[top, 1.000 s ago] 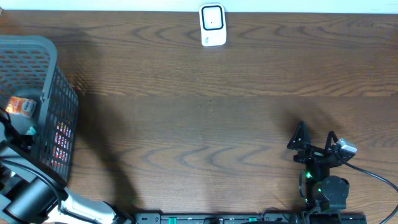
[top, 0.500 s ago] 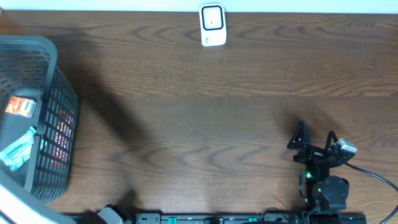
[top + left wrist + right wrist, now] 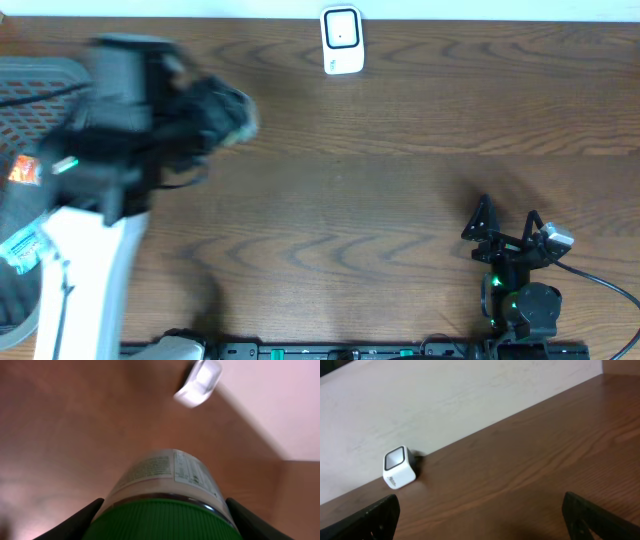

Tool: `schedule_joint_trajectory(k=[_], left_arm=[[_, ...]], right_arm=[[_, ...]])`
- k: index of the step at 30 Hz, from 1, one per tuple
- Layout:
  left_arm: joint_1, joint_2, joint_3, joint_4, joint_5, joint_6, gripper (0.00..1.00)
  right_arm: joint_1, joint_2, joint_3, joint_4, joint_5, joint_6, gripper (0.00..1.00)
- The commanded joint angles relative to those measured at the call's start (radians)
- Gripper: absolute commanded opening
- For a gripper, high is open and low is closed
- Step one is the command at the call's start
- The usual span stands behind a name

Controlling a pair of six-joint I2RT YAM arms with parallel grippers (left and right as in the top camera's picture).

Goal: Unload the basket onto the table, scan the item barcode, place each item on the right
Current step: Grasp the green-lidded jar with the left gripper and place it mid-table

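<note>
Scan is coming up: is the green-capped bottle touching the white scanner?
Apart. The left wrist view shows bare table between the bottle and the scanner.

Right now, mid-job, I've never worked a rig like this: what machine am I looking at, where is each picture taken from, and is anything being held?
Two robot arms work at a brown wooden table. One picture looks down from above; the other two come from cameras on each wrist, with the dark fingers at the bottom edges. The left tool holds a round labelled bottle with a green cap; from above that arm is blurred. The right tool stands open and empty. At the far edge sits a small white box-shaped scanner. On the left is a grey plastic mesh basket with packets inside.
</note>
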Motion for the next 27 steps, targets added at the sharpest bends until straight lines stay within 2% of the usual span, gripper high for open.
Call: schedule_joint_trajectory(k=[1, 6, 11, 13, 22, 27], left_arm=[[-0.172, 0.109, -0.032, -0.01, -0.262, -0.19, 0.65], [-0.293, 0.296, -0.051, -0.031, -0.29, -0.398, 0.65], [-0.333, 0.477, -0.051, -0.035, -0.284, -0.639, 0.65], [-0.342, 0.534, -0.051, -0.022, -0.28, -0.691, 0.65], [-0.352, 0.715, -0.051, 0.139, -0.122, -0.726, 0.65], [-0.36, 0.768, -0.051, 0.133, -0.137, -0.714, 0.65]], right_arm=[[0.001, -0.001, -0.001, -0.003, 0.001, -0.003, 0.99], [0.001, -0.001, -0.001, -0.002, 0.002, -0.003, 0.99], [0.001, -0.001, -0.001, -0.002, 0.001, -0.003, 0.99], [0.001, -0.001, -0.001, -0.003, 0.002, -0.003, 0.99], [0.001, -0.001, -0.001, -0.002, 0.002, -0.003, 0.99], [0.001, -0.001, -0.001, -0.002, 0.001, -0.003, 0.99]])
